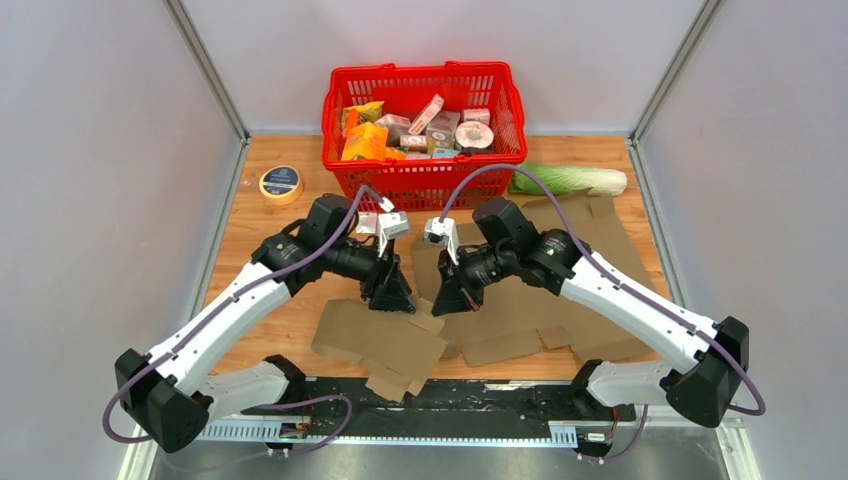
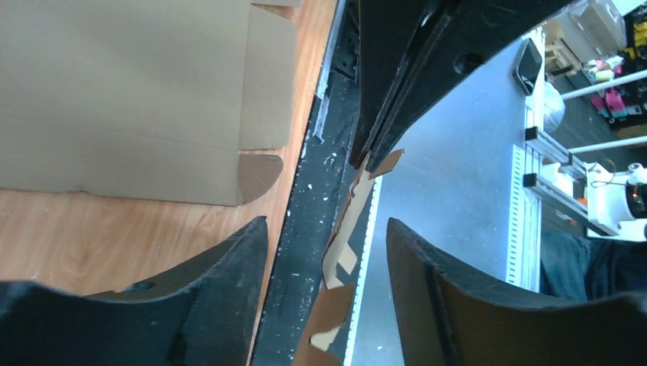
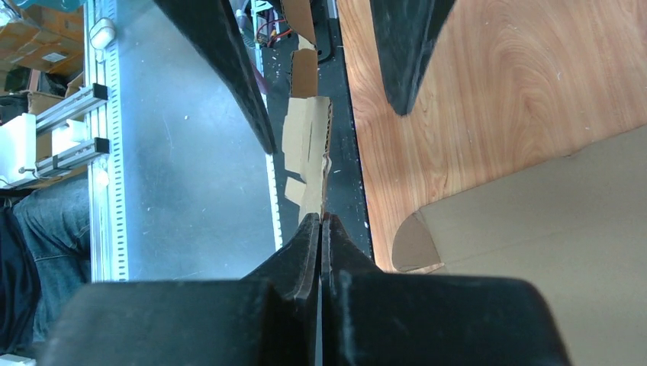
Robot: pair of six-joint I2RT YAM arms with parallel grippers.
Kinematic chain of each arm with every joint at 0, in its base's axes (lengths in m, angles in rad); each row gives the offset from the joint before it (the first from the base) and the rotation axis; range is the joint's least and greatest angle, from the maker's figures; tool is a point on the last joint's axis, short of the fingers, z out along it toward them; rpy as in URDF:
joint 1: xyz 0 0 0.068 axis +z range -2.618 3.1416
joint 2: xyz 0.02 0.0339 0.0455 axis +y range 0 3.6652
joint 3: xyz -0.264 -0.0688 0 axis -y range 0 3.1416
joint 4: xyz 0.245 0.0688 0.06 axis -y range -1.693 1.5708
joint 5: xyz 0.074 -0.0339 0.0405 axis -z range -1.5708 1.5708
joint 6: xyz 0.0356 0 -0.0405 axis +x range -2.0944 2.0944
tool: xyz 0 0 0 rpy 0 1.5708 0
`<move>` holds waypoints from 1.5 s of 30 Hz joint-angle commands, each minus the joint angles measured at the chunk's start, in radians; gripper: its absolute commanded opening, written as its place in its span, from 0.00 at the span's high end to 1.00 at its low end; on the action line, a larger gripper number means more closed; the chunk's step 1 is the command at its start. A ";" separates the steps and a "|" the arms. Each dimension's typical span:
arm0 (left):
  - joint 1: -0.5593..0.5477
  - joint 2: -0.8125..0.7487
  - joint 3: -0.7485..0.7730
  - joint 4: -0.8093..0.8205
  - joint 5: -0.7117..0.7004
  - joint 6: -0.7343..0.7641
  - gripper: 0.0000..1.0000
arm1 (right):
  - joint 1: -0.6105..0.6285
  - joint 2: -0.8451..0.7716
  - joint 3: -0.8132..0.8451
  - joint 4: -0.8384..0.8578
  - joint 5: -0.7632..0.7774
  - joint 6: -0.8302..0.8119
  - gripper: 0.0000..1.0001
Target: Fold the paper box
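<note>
The brown cardboard box blank [image 1: 380,340] is held up above the wooden table, with a second sheet [image 1: 560,300] to its right. My right gripper [image 1: 452,300] is shut on a raised flap's edge, which I see edge-on in the right wrist view [image 3: 307,145] with the shut gripper [image 3: 321,218] below it. My left gripper [image 1: 394,294] faces it and is open. In the left wrist view the left gripper [image 2: 326,223] straddles the same flap [image 2: 339,248] without touching it. Flat cardboard [image 2: 137,99] lies to the left.
A red basket [image 1: 425,72] full of groceries stands at the back centre. A yellow tape roll [image 1: 281,184] lies at the back left and a green-white vegetable [image 1: 570,180] at the back right. A black rail [image 1: 450,395] runs along the near edge.
</note>
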 commanded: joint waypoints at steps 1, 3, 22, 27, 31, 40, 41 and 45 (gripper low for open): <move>-0.034 0.040 0.045 0.037 0.025 0.034 0.37 | -0.003 0.004 0.054 0.029 -0.044 -0.020 1.00; -0.036 0.057 0.050 0.034 0.024 0.036 0.46 | -0.001 0.004 0.059 0.036 -0.052 -0.017 1.00; -0.042 -0.351 -0.114 0.428 -0.450 -0.483 1.00 | -0.201 -0.378 -0.444 0.782 0.017 0.352 0.05; -0.040 -0.406 -0.174 0.572 -0.467 -0.616 1.00 | -0.201 -0.374 -0.464 0.924 0.005 0.405 0.09; -0.040 -0.443 -0.242 0.673 -0.462 -0.681 1.00 | -0.201 -0.351 -0.483 1.052 -0.055 0.421 0.17; -0.042 -0.535 -0.340 0.818 -0.489 -0.756 1.00 | -0.201 -0.272 -0.507 1.258 -0.165 0.570 0.55; -0.040 -0.540 -0.344 0.821 -0.493 -0.757 1.00 | -0.199 -0.271 -0.506 1.255 -0.159 0.569 0.62; -0.042 -0.563 -0.340 0.763 -0.490 -0.732 1.00 | -0.199 -0.257 -0.487 1.243 -0.179 0.576 1.00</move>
